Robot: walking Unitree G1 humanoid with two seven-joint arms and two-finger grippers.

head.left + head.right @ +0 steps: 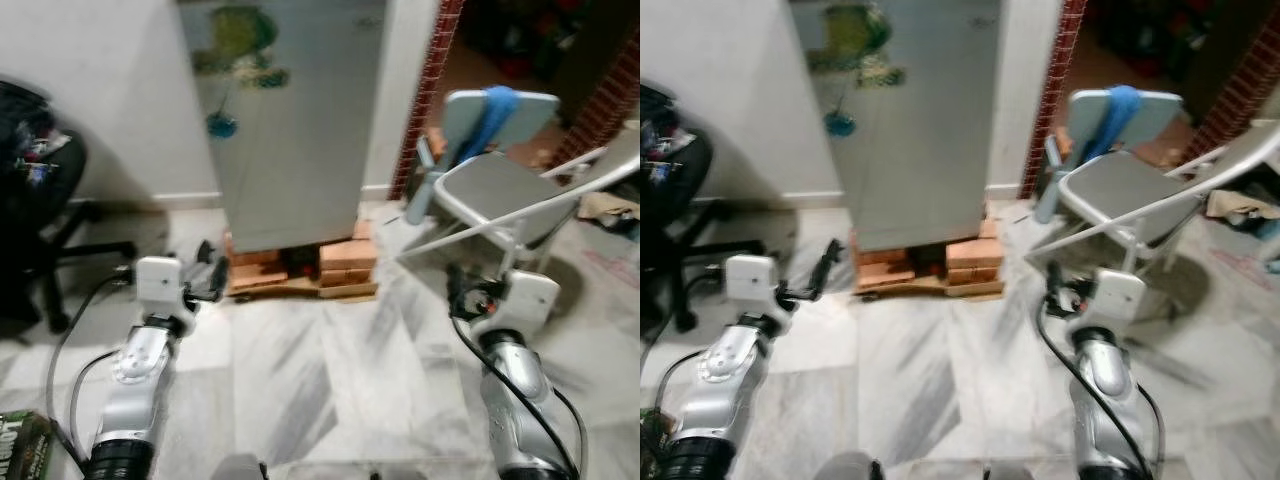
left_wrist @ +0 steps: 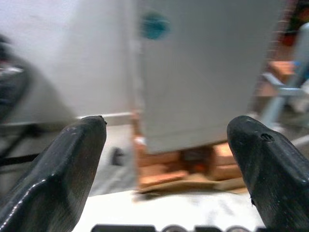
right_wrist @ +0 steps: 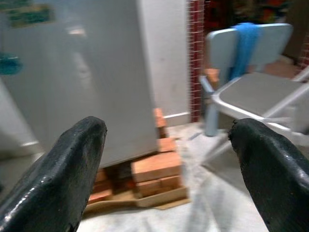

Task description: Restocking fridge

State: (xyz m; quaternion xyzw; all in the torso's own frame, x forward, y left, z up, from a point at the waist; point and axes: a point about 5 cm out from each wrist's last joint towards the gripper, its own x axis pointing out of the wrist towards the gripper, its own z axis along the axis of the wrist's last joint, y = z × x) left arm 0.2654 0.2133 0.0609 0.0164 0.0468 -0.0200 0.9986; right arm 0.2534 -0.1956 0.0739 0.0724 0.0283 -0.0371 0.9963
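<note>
A tall grey metal fridge [image 1: 290, 120] stands ahead against the white wall [image 1: 100, 90], its door closed, with a few green and blue stickers or magnets [image 1: 240, 45] on the upper part; they are too blurred to say which. The fridge rests on a stack of orange-red bricks [image 1: 345, 262] set on a flat wooden board [image 1: 300, 288], which lies on the pale marbled tile floor [image 1: 330, 370].

The left gripper [image 2: 164, 159] is held low in front of the robot, well short of the fridge and pointing toward its lower left corner. Its two black fingers [image 2: 63, 169] are spread wide apart with nothing between them. The right gripper [image 3: 169, 164] is held at a similar height on the other side, facing the brick base and the right edge of the fridge, and its black fingers [image 3: 53, 179] are likewise wide apart and empty.

To the right of the fridge, beside a red brick pillar [image 1: 428, 90], stands a light blue-grey plastic chair [image 1: 500, 190] with a blue cloth [image 1: 490, 115] draped over its backrest. At the far left is a black office chair [image 1: 45, 220]. A green printed box [image 1: 22, 445] lies on the floor near the left arm.
</note>
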